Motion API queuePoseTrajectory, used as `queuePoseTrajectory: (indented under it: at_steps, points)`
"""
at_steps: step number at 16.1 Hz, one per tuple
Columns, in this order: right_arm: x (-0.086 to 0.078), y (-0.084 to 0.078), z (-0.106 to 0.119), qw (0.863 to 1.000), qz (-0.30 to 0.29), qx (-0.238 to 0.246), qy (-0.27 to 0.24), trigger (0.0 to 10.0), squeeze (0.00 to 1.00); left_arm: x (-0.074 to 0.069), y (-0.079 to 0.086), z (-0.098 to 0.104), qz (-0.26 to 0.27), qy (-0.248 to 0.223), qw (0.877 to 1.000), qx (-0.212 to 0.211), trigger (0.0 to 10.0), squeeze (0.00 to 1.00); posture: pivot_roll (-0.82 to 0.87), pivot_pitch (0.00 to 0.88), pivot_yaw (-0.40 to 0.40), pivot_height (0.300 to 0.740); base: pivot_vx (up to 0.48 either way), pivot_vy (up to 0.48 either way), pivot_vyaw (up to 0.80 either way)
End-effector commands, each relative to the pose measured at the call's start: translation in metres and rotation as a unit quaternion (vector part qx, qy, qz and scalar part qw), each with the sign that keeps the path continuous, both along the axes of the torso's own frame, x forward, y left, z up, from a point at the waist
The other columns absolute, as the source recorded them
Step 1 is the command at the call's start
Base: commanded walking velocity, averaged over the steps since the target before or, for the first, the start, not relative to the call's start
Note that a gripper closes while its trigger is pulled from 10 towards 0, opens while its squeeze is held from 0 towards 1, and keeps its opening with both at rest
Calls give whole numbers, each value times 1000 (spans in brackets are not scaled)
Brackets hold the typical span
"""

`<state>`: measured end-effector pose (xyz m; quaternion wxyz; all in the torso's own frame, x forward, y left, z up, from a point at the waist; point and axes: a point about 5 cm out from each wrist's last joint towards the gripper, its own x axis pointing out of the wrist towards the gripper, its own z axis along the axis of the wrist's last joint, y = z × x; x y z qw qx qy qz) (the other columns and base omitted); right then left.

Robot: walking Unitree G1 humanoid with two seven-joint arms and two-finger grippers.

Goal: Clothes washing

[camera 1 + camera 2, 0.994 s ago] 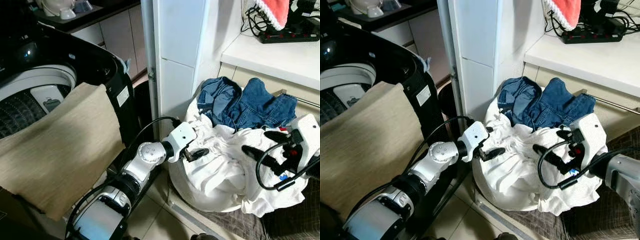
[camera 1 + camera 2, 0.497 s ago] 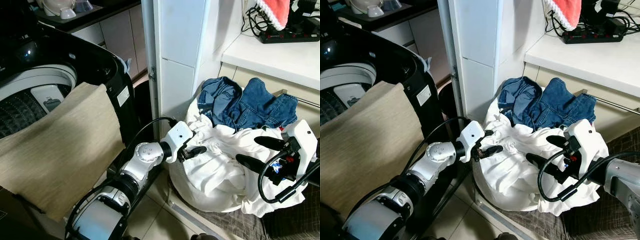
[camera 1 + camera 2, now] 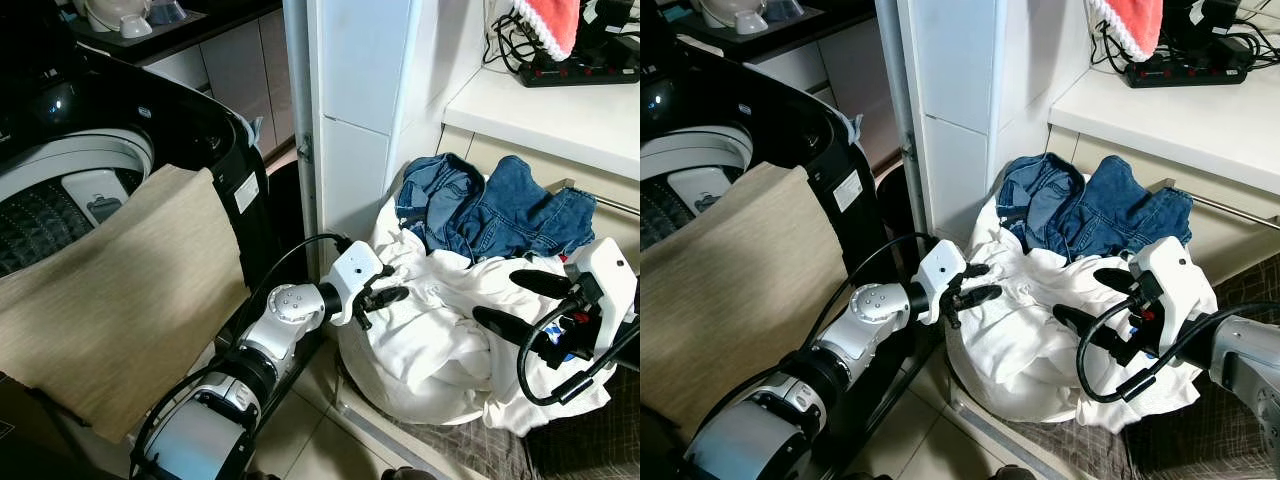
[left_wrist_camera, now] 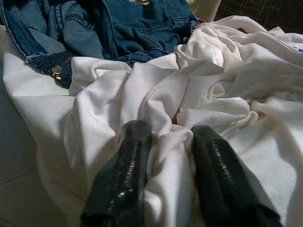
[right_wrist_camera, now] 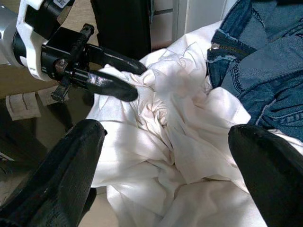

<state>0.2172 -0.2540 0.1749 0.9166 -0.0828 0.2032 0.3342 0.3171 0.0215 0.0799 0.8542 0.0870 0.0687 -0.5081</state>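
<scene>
A heap of white laundry (image 3: 440, 335) lies in a white basket by the cabinet, with blue jeans (image 3: 490, 210) on its far side. My left gripper (image 3: 980, 282) is at the heap's left edge. Its fingers (image 4: 125, 165) stand apart and press into the cloth, with a white fold bunched between them. My right gripper (image 3: 520, 303) hovers just above the right side of the heap, wide open and holding nothing. The top-loading washing machine (image 3: 90, 160) stands open on the left, and a beige cloth (image 3: 110, 300) hangs over its front rim.
A white cabinet corner (image 3: 350, 120) rises between the washer and the basket. A counter (image 3: 540, 110) at the right carries a black power strip (image 3: 580, 70) and a red-and-white cloth (image 3: 548, 22). A dark mat (image 3: 580, 440) lies under the basket on the tiled floor.
My left gripper has stayed in place and its fingers have spread. My right gripper shifted and turned a little over the white heap.
</scene>
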Motion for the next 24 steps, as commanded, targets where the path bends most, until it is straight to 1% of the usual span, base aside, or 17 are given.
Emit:
queuePoseTrajectory:
  at_steps: [1, 4, 7, 8, 9, 10, 11, 12, 14, 15, 16, 18, 19, 20, 21, 23, 24]
  points:
    - [1, -1, 3, 1000, 6, -12, -7, 10000, 0, -2, 3, -6, 3, 13, 1000, 6, 0, 0, -294, 31, 62, 740, 0, 0, 0]
    - [1, -2, 3, 1000, 5, -14, -8, 10000, 0, 0, 4, -4, 7, 10, 1000, 0, 0, 0, -294, 31, 61, 740, 0, 0, 0]
    - [4, -4, 5, 1000, -9, -16, -19, 10000, 0, 7, 5, 10, 24, 1, 999, -42, 0, 0, -292, 32, 61, 740, 0, 0, 0]
    - [6, -6, 6, 999, -21, -16, -27, 10000, 0, 11, 5, 17, 33, -4, 998, -62, 0, 0, -291, 32, 61, 740, 0, 0, 0]
    - [11, -10, 10, 998, -47, -9, -47, 10000, 0, 18, 7, 35, 43, -17, 993, -106, 0, 0, -289, 33, 62, 740, 0, 0, 0]
    - [14, -12, 13, 996, -64, -2, -58, 10000, 0, 21, 8, 44, 46, -23, 990, -129, 0, 0, -288, 33, 61, 740, 0, 0, 0]
    - [19, -18, 17, 992, -96, 6, -77, 10000, 0, 26, 11, 60, 53, -36, 985, -161, 0, 0, -285, 34, 62, 740, 0, 0, 0]
    - [20, -20, 18, 991, -104, 7, -81, 10000, 0, 28, 12, 64, 55, -39, 983, -169, 0, 0, -285, 34, 62, 740, 0, 0, 0]
    - [23, -24, 21, 987, -127, 19, -94, 10000, 0, 34, 17, 84, 66, -52, 974, -210, 0, 0, -282, 35, 63, 740, 0, 0, 0]
    - [24, -24, 23, 985, -135, 30, -102, 10000, 0, 36, 17, 100, 70, -59, 966, -243, 0, 0, -282, 35, 63, 740, 0, 0, 0]
    - [26, -24, 28, 981, -144, 54, -116, 10000, 0, 40, 17, 127, 73, -69, 950, -296, 0, 0, -275, 31, 61, 740, 0, 0, 0]
    - [29, -20, 34, 976, -143, 95, -137, 10000, 0, 43, 19, 174, 72, -97, 922, -368, 0, 0, -272, 27, 62, 740, 0, 0, 0]
    - [29, -18, 35, 975, -142, 101, -139, 10000, 0, 44, 21, 191, 72, -107, 911, -392, 0, 0, -269, 24, 65, 740, 0, 0, 0]
    - [30, -17, 34, 975, -143, 99, -139, 10000, 0, 46, 25, 205, 78, -123, 904, -401, 0, 0, -265, 15, 67, 740, 0, 0, 0]
    - [30, -16, 31, 974, -148, 99, -139, 10000, 0, 51, 37, 237, 92, -165, 897, -400, 0, 0, -257, 16, 68, 740, 0, 0, 0]
    - [30, -14, 29, 974, -150, 100, -139, 10000, 0, 60, 64, 275, 136, -233, 892, -364, 0, 0, -254, 13, 80, 740, 0, 0, 0]
    - [29, -12, 29, 974, -151, 100, -139, 10000, 0, 62, 83, 295, 169, -274, 886, -334, 0, 0, -254, 13, 87, 740, 0, 0, 0]
